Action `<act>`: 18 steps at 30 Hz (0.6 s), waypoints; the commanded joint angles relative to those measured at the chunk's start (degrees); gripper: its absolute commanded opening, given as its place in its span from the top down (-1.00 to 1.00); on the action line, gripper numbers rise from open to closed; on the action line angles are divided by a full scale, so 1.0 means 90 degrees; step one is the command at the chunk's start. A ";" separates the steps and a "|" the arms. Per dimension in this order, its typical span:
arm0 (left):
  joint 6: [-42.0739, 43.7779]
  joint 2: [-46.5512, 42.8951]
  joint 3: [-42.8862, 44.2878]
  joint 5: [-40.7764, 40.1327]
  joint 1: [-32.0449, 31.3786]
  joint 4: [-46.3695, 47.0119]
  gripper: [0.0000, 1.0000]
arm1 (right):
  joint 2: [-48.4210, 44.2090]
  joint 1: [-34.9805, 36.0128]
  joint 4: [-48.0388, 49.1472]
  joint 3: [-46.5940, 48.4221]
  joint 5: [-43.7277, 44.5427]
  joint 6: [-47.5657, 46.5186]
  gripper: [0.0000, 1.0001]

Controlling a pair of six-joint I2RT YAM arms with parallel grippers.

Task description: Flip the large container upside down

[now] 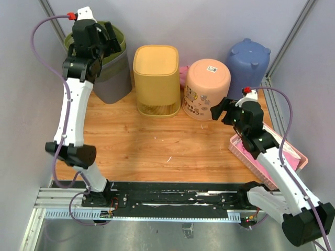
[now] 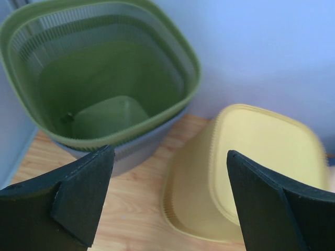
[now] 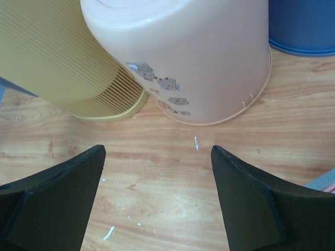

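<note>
Black fingers point(image 2: 84, 193) of the left gripper point(image 2: 167, 172) stand spread wide with nothing between them, hanging above the large container point(image 2: 104, 73). It sits upright, mouth open, at the far-left corner of the table point(image 2: 138, 206). It looks like thin moulded plastic: light, fairly stiff, probably slick on the walls. The rolled green rim point(image 2: 191, 78) therefore seems the surest place to pinch (one finger inside, one outside). The left arm reaches far forward with its wrist tipped down. Just beside the container, the yellow bin point(image 2: 261, 151) stands inverted. The right gripper point(image 3: 157, 172), also wide and empty, faces the peach bin point(image 3: 193, 57).
</note>
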 commanded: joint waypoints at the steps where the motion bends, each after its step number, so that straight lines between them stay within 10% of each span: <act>1: 0.1146 0.0854 0.0798 -0.0123 0.0216 -0.0639 -0.87 | -0.0455 0.0087 -0.0830 -0.0067 -0.0188 -0.0181 -0.69; 18: 0.2807 0.1818 0.0833 0.2329 0.1122 0.0223 -0.89 | -0.0482 0.0093 -0.1458 -0.0079 -0.0644 -0.0074 -0.68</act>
